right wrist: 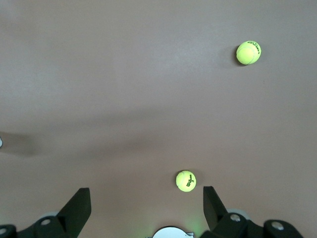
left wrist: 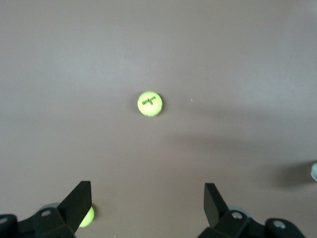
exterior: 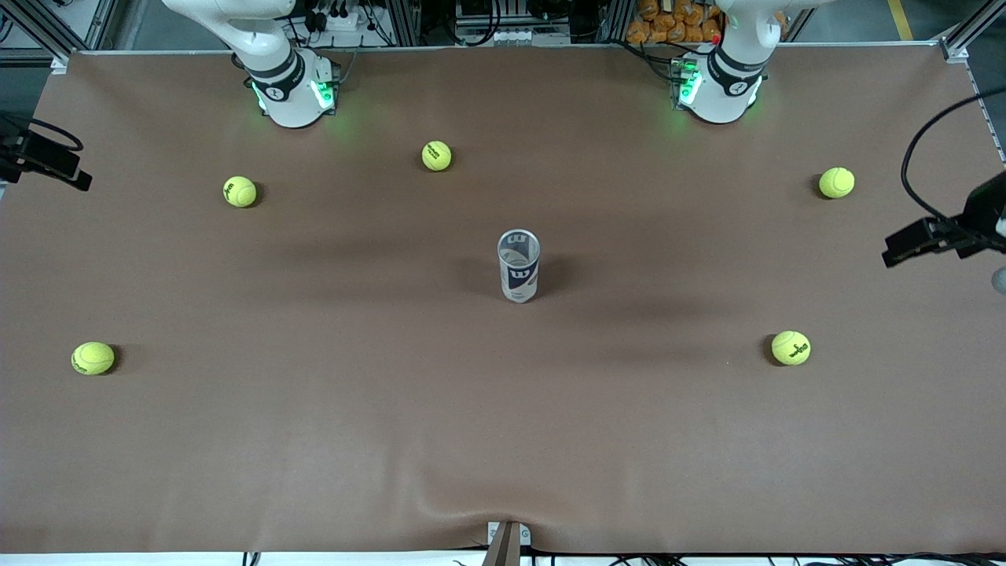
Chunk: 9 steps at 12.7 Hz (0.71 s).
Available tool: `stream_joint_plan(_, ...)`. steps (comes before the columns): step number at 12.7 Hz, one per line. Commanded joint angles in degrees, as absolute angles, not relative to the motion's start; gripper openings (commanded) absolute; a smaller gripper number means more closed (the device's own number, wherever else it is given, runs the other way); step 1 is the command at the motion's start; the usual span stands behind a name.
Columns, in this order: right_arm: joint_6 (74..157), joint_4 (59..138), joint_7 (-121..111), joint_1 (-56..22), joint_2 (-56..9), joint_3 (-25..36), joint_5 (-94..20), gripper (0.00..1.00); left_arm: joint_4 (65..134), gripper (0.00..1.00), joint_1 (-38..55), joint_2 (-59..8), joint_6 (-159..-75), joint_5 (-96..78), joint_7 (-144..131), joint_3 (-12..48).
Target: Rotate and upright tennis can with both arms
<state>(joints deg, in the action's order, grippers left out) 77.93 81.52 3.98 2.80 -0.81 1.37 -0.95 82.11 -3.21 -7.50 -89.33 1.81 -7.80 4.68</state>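
The can stands upright mid-table on brown cloth, 5 balls scattered around. The left gripper and right gripper hang high, fingers apart, empty.

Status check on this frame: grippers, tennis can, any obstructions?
Left gripper open, high over table. Right gripper open, likewise. Tennis can upright mid-table, untouched. Tennis balls scattered well apart from it.
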Motion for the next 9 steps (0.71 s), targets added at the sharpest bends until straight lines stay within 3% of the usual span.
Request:
stream_joint_plan(1, 77.08, 80.42, 4.04, 3.78, -0.97, 0.62, -0.61, 1.00, 92.61, 1.00, 1.31, 0.95, -90.52, 0.18, -7.21, 0.88)
stream_joint_plan(4, 77.08, 80.42, 4.04, 3.87, -0.97, 0.62, -0.53, 1.00, 99.47, 1.00, 1.49, 6.05, -93.24, -1.22, -7.91, 1.23)
stream_joint_plan(9, 77.08, 80.42, 4.04, 3.87, -0.97, 0.62, -0.53, 1.00, 99.84, 1.00, 1.05, 6.33, -92.03, 0.09, -8.35, 5.97)
